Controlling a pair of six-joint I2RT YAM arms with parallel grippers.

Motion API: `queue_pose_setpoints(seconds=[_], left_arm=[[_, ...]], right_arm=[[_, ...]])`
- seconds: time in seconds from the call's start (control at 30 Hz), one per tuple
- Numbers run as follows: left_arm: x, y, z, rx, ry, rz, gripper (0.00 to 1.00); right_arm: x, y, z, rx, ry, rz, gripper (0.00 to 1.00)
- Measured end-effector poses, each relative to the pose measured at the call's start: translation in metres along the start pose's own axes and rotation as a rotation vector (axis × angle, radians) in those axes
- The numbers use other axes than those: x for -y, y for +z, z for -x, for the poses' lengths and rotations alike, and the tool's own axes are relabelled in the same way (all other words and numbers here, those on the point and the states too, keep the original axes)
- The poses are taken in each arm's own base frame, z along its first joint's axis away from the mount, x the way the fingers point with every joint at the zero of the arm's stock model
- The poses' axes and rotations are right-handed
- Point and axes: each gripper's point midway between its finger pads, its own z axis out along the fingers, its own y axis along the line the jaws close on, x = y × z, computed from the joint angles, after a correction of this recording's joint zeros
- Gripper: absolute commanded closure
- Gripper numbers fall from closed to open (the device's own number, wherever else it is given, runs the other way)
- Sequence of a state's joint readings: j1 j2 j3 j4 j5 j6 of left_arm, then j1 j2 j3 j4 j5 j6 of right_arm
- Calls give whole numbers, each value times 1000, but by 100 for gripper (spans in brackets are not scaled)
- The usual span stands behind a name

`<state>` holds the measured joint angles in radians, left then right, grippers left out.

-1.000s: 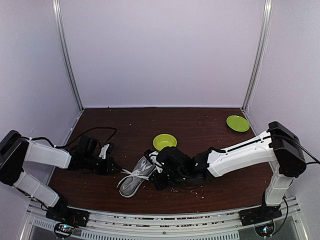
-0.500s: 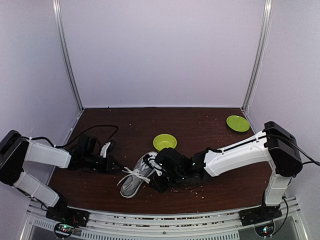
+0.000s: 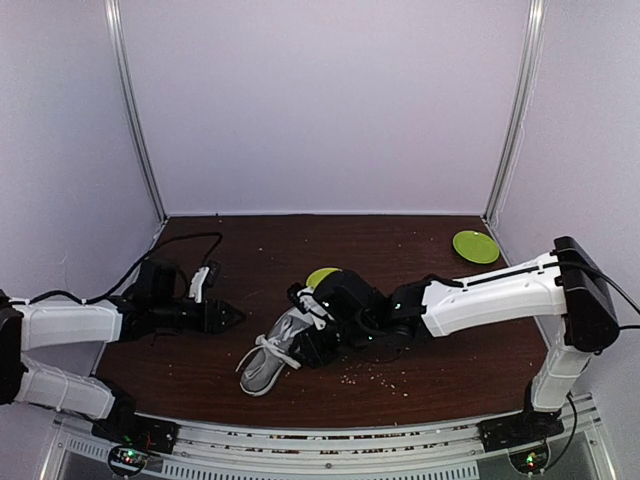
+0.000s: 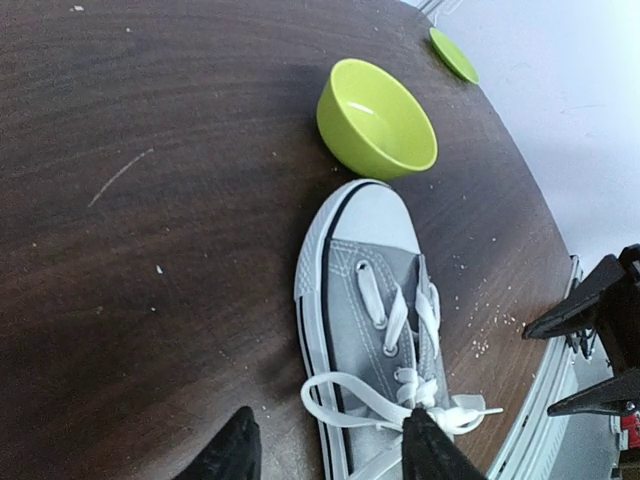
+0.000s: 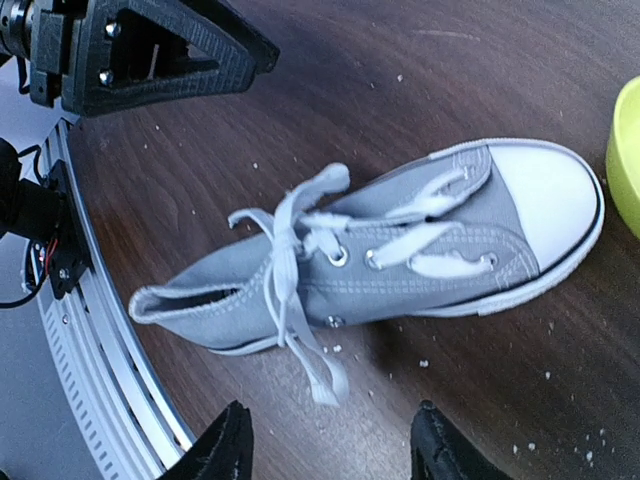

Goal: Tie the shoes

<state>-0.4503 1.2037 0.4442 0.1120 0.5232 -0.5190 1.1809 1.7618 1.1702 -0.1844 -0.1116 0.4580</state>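
Observation:
The shoe (image 3: 268, 358) is a grey canvas sneaker lying near the table's front, toe toward the green bowl. Its white laces (image 5: 290, 240) form a loose bow at the top eyelets, with ends trailing onto the wood. My left gripper (image 3: 232, 315) hovers just left of the shoe. In the left wrist view it (image 4: 330, 455) is open, one fingertip (image 4: 425, 445) over the lace by the knot and nothing pinched. My right gripper (image 3: 303, 348) hangs over the shoe's right side. It (image 5: 330, 455) is open too, with the shoe and its laces ahead of it.
A green bowl (image 4: 378, 118) stands just beyond the toe cap. A small green plate (image 3: 475, 246) lies at the back right. Crumbs dot the wood right of the shoe. The metal front rail (image 5: 100, 380) runs close behind the heel.
Both grippers have opened and let go of the laces. The left arm drew back to the left. The right arm shifted toward the back over the shoe, now partly hiding the bowl.

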Motion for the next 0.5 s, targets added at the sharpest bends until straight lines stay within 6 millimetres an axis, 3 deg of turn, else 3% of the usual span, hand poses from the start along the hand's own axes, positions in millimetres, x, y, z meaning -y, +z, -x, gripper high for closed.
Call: queue_pose_setpoints(seconds=[0.17,0.3,0.5], left_arm=[[2,-12,11,60,38,30,46],[4,-12,9,51,59,19,53],[11,-1,-5,-19,79,-31,55]], right_arm=[[-10,16,25,39,27,16,66],[-12,31,25,22,30,18,68],[-16,39,22,-5,27,39,76]])
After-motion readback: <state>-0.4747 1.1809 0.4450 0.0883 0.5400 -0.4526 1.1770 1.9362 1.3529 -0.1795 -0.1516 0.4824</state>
